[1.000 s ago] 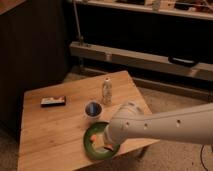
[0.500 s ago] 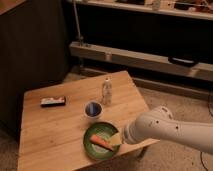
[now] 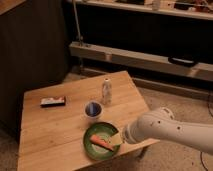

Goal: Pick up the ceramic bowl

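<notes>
The ceramic bowl (image 3: pixel 100 150) is wide, shallow and glossy green. It sits near the front edge of the wooden table (image 3: pixel 50 135). An orange, carrot-like piece (image 3: pixel 100 141) lies inside it. My white arm (image 3: pixel 170 131) reaches in from the right. My gripper (image 3: pixel 119 139) is at the bowl's right rim, with its pale tip over the inside of the bowl. How it meets the rim is not visible.
A small white cup with blue inside (image 3: pixel 93 109) stands just behind the bowl. A clear bottle (image 3: pixel 106 91) stands further back. A dark flat object (image 3: pixel 52 101) lies at the left. Metal shelving (image 3: pixel 150 57) runs behind the table.
My arm has pulled back to the right, uncovering most of the bowl and the orange piece in it. The bowl has not visibly moved.
</notes>
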You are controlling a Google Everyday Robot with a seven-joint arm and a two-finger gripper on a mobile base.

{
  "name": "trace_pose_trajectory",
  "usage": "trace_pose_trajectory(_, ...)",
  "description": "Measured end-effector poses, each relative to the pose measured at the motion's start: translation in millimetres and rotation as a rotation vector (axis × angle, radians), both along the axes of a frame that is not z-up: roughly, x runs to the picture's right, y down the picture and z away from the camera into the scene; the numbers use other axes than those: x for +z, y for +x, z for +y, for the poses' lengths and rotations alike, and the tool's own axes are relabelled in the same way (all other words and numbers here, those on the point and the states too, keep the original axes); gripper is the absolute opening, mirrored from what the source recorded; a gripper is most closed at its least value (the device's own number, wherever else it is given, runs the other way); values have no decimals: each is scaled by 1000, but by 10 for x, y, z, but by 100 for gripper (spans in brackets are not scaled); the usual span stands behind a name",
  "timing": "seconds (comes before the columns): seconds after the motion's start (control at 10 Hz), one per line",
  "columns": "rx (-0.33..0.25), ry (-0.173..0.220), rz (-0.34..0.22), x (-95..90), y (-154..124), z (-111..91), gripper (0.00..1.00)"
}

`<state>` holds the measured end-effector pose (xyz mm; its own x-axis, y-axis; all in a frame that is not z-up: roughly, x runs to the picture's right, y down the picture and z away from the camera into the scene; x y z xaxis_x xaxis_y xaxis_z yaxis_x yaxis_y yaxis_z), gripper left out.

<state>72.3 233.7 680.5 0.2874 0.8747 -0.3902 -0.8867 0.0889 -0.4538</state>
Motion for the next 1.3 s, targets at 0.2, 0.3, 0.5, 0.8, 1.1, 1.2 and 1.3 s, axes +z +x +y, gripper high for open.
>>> trace_pose_trajectory(0.2,-23,59,-21,364,-290,-162,80)
trace_pose_trajectory(0.3,-26,70,-45,489,-331,-227,80)
trace_pose_trajectory(0.5,-29,80,-57,588,-341,-256,78)
trace_pose_trajectory(0.8,-4,78,-24,654,-44,-265,58)
trace_pose_trajectory(1.1,13,51,25,704,306,-223,58)
trace_pose_trajectory(1.2,13,40,30,737,346,-188,58)
trace_pose_trajectory(1.3,12,26,29,778,359,-156,58)
